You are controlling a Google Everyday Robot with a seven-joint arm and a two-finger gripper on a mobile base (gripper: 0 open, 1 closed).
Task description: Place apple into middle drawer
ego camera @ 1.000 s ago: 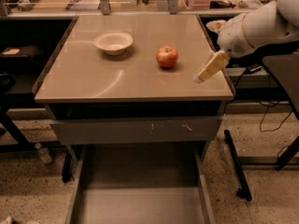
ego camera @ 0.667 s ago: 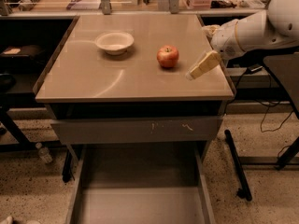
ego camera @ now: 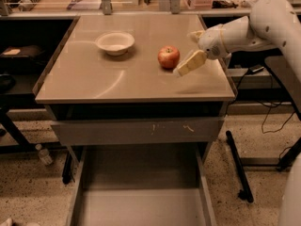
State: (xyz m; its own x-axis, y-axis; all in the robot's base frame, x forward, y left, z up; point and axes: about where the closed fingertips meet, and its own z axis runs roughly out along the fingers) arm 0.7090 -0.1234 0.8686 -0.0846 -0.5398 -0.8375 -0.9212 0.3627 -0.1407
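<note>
Beige surface (ego camera: 117, 81) carries one white bowl (ego camera: 114, 42) and one apple (ego camera: 168, 57), set apart from each other. Below the scratched drawer front (ego camera: 136, 131), one middle drawer (ego camera: 141, 206) stands pulled out. One white arm (ego camera: 263, 25) reaches in from the right, its claw (ego camera: 184, 53) spread wide and gripping nothing, hanging just beside the apple's right side.

middle drawer (ego camera: 141, 206) cut by bottom edge | arm (ego camera: 268, 18) cut right | gripper (ego camera: 192, 48) beside apple (ego camera: 168, 57)
</note>
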